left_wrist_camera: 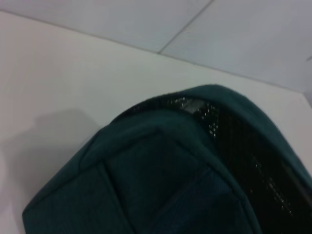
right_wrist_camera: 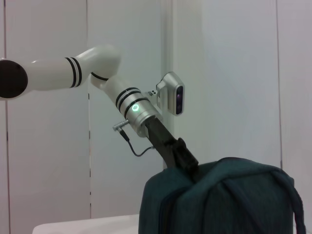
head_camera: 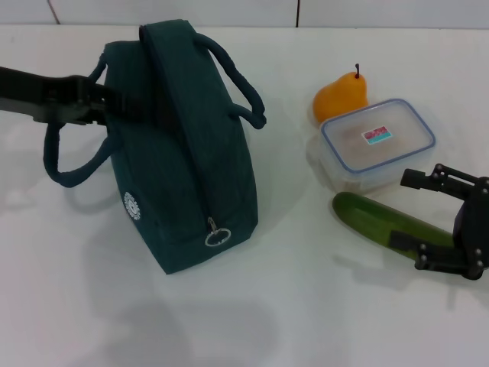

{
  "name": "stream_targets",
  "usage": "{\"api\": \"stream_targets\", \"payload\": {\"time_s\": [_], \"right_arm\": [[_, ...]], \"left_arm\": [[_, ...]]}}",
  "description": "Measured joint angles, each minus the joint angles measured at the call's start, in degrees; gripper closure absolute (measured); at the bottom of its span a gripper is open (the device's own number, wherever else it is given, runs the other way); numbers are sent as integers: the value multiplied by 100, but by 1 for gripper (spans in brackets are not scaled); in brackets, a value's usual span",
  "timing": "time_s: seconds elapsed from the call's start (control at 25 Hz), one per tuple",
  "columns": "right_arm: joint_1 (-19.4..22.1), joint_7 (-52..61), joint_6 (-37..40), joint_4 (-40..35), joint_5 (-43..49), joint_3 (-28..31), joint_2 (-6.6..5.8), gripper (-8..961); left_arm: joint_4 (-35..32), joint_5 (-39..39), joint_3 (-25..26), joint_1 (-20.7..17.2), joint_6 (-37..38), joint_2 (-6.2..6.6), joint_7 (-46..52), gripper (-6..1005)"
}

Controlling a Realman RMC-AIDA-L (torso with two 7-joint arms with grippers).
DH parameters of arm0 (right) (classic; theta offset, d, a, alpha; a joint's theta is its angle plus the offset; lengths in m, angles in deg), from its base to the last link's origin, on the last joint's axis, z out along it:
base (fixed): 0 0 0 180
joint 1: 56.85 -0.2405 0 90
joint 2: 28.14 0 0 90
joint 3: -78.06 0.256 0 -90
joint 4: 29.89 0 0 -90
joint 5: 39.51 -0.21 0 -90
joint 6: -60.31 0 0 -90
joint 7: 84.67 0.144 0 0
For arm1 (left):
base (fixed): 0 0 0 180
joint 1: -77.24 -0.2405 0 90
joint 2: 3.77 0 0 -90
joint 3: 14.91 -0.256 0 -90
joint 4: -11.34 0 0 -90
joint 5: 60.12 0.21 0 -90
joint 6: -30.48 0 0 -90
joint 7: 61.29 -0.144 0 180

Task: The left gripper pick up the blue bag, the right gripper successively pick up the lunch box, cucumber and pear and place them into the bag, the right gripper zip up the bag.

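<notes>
On the white table (head_camera: 252,321), the blue bag (head_camera: 183,168) stood upright left of centre, its zipped ridge running from the far side toward the robot and the ring zip pull (head_camera: 216,235) hanging at the near end. The left gripper (head_camera: 114,103) was at the bag's far upper corner, by the handles; whether its jaws were closed on the fabric could not be told. The bag looked soft and light, likely to sag if lifted by one corner, so a padded handle seemed the surer hold.

To the right, the lunch box (head_camera: 377,143) lay flat with the pear (head_camera: 341,98) just behind it, stem up. The box appeared rigid, smooth and light, best pinched across its short sides. The cucumber (head_camera: 382,220) lay just in front of the box, its long axis slanting from the blunt end near the box toward the right edge. The right gripper (head_camera: 447,222) hovered open and empty, jaws well above the cucumber.
</notes>
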Motion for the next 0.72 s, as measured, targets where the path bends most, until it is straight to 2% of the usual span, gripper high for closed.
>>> {"api": "stream_targets", "payload": {"time_s": [0.08, 0.32, 0.4, 0.56, 0.72], "right_arm": [[2, 0, 2, 0, 0, 0, 13, 157], [21, 31, 3, 40, 0, 1, 26, 157], [21, 31, 3, 40, 0, 1, 26, 157], [56, 99, -9, 60, -77, 22, 47, 157], [58, 499, -179, 71, -147, 290, 69, 157]], "left_arm": [[63, 52, -8, 20, 3, -18, -88, 287], [115, 243, -18, 23, 36, -51, -126, 509], [69, 255, -20, 9, 111, -51, -127, 751], [-132, 223, 18, -23, 275, -51, -116, 808], [-374, 213, 39, -43, 441, -40, -102, 866]]}}
